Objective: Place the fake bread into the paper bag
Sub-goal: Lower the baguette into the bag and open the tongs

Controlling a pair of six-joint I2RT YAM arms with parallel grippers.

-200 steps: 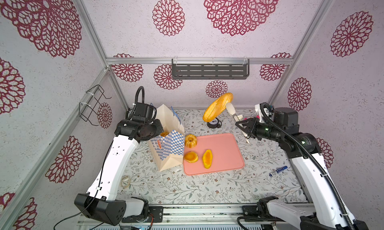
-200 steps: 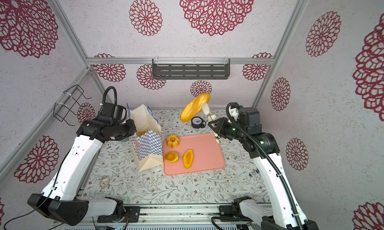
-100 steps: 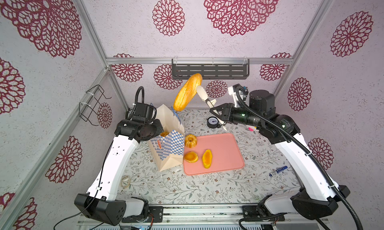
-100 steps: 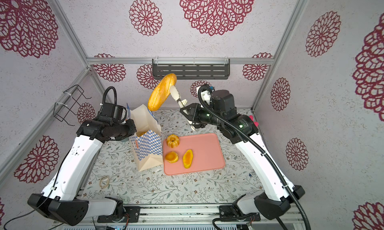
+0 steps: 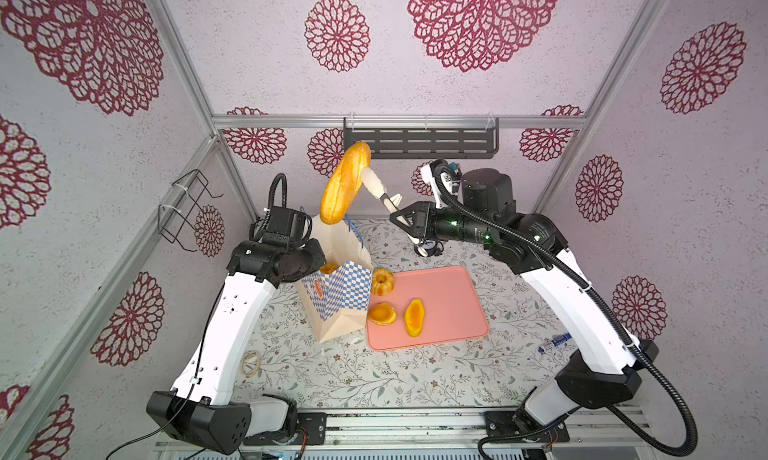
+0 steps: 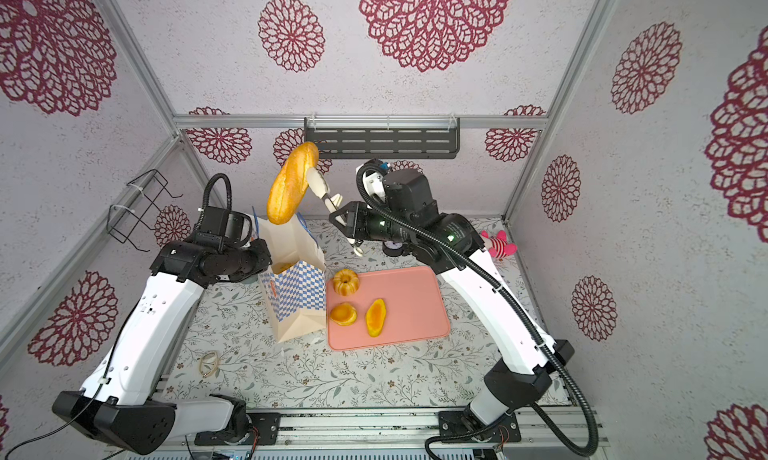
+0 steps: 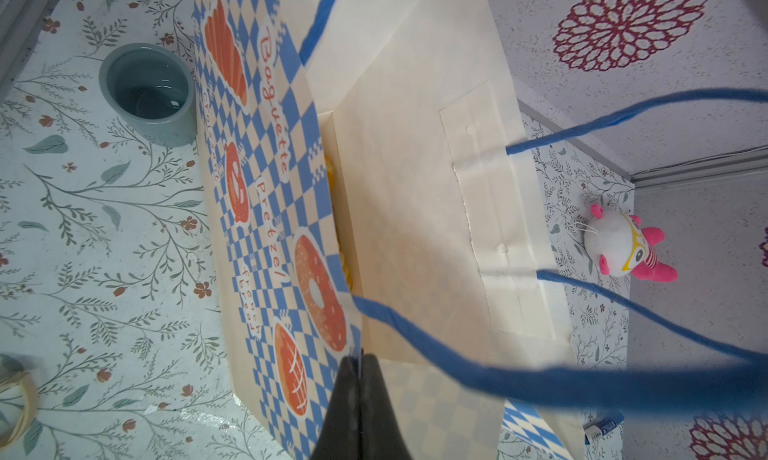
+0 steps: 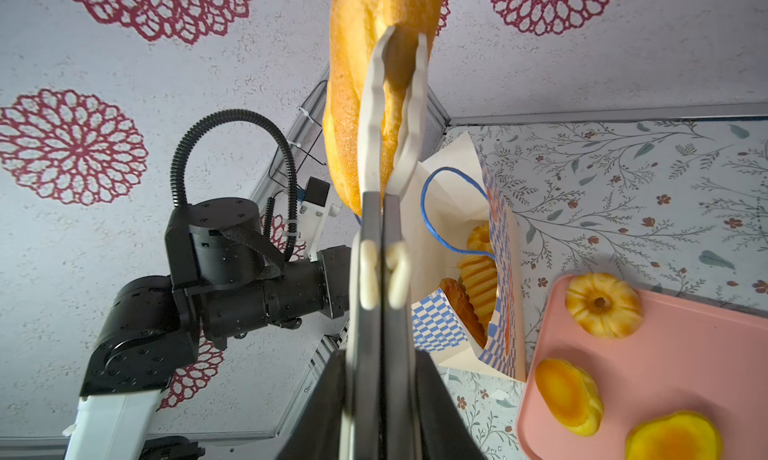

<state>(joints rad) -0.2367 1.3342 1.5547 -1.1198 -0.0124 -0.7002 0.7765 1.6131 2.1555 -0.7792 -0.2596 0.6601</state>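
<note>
Golden grainy long loaf (image 5: 345, 183), wavy white tongs (image 5: 375, 184), checkered cream paper bag (image 5: 337, 292)

Robot test cell, lab-type, not home. Aluminium frame (image 5: 399, 122) boxes in patterned walls (image 5: 249, 63). Left arm (image 5: 232, 325) and right arm (image 5: 573, 312) bolted to rail (image 5: 395, 424) along tabletop (image 5: 374, 375) front edge. Shelf (image 5: 419, 143) on back wall, wire rack (image 5: 187, 212) on left wall. Staged props: fake bread (image 5: 413, 317) on pink tray (image 5: 449, 296), mid-tabletop.
</note>
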